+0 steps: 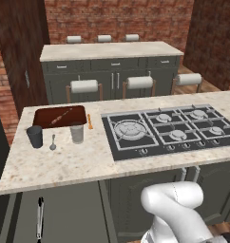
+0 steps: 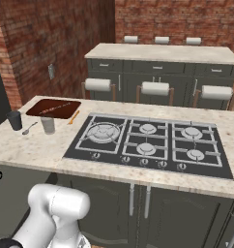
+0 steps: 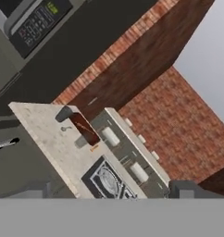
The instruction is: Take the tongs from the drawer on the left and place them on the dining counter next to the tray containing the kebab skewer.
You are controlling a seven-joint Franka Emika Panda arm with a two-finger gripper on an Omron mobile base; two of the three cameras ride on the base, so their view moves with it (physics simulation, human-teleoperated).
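The tongs (image 1: 40,217), slim, black and silver, lie lengthwise on the flat grey floor of what looks like the pulled-out drawer (image 1: 74,213), below the dining counter's (image 1: 64,163) left front edge. In the hand view the tongs (image 3: 5,144) sit far off at the left. At the counter's back left corner stands the reddish-brown tray (image 1: 43,116) with the kebab skewer (image 1: 61,116) lying slantwise in it. My gripper (image 3: 114,190) is open, fingertips (image 3: 38,189) far apart with nothing between them, high and well away from the counter.
In front of the tray stand a dark cup (image 1: 35,136), a grey spoon (image 1: 53,141) and a pale cup (image 1: 77,133); an orange stick (image 1: 90,121) lies to its right. The black hob (image 1: 167,130) covers the counter's right half. Stools (image 1: 84,86) and a second counter (image 1: 110,50) lie beyond.
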